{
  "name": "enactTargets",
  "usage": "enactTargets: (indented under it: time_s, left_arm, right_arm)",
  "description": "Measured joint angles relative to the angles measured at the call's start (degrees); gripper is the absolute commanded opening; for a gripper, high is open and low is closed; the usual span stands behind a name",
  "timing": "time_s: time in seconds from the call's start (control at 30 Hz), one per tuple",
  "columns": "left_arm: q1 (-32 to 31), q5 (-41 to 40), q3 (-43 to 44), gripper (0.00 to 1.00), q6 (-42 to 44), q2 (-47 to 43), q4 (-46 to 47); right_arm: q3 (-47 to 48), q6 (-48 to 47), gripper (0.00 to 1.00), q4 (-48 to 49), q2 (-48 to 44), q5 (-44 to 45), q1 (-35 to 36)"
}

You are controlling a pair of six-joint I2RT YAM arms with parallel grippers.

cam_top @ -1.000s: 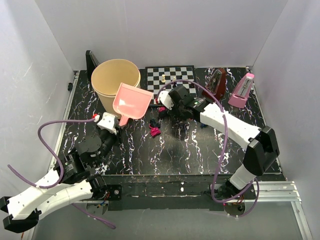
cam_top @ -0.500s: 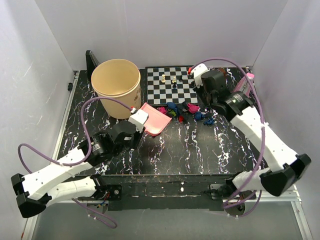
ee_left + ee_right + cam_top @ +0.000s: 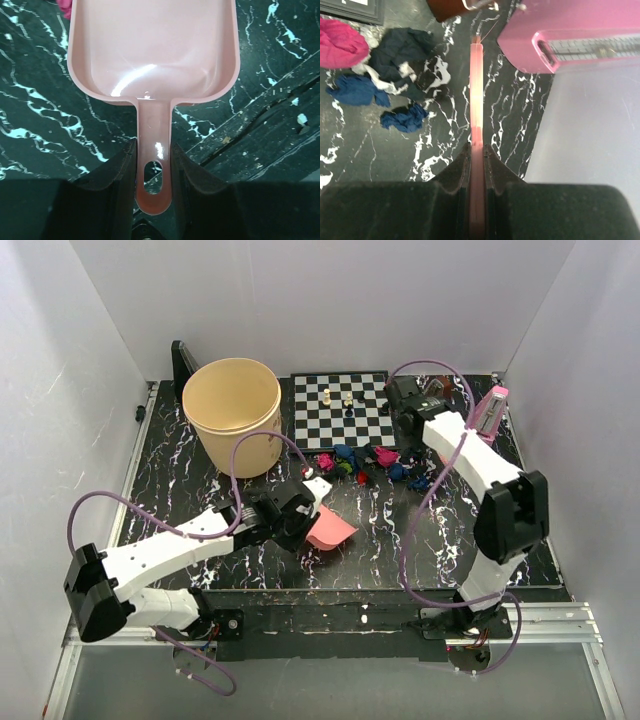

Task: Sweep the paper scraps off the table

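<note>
Left wrist view: left gripper point(image 3: 153, 167) clamps the handle of pink plastic scoop point(image 3: 152, 45), low on black marbled table point(image 3: 420, 530), probably as catcher. Right gripper point(image 3: 477, 157) pinches thin pink flat blade point(image 3: 476, 90) beside crumpled coloured paper scraps point(image 3: 368, 462), which are clustered before checkered chessboard point(image 3: 340, 412). Likely pusher.

Cropped by the left wrist view's top edge: dustpan point(image 3: 152, 50) mouth, one magenta scrap point(image 3: 63, 7). Too small to identify from above: chess pieces point(image 3: 337, 398).

Place: robot lab booth | Evidence: white walls point(image 3: 330, 300); aluminium frame point(image 3: 570, 618)
</note>
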Motion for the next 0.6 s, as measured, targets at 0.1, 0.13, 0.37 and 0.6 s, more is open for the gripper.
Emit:
enactTargets:
  time_s: [0.1,0.13,0.37,0.6]
  left_arm:
    - [-0.02,2.38,-0.28,0.00,-1.86,1.60,1.53]
    - [-0.07,2.97,-0.39,0.00,-2.56,1.95,2.23]
    - [-0.11,5.22,-0.72,0.00,-4.72,6.03,7.85]
    - [-0.50,4.57,-1.49,0.00,-5.79,8.50,11.39]
  right_arm:
    - [2.05,-0.17,0.01,0.22,4.81,-1.60,0.20]
    - [2.43,-0.31,0.01,0.17,6.12,-2.23,0.42]
    - [2.32,-2.86,0.01,-2.19,7.17,-11.54,5.84]
    - [2.23,-1.51,0.01,-3.39,-5.22,-20.17,7.23]
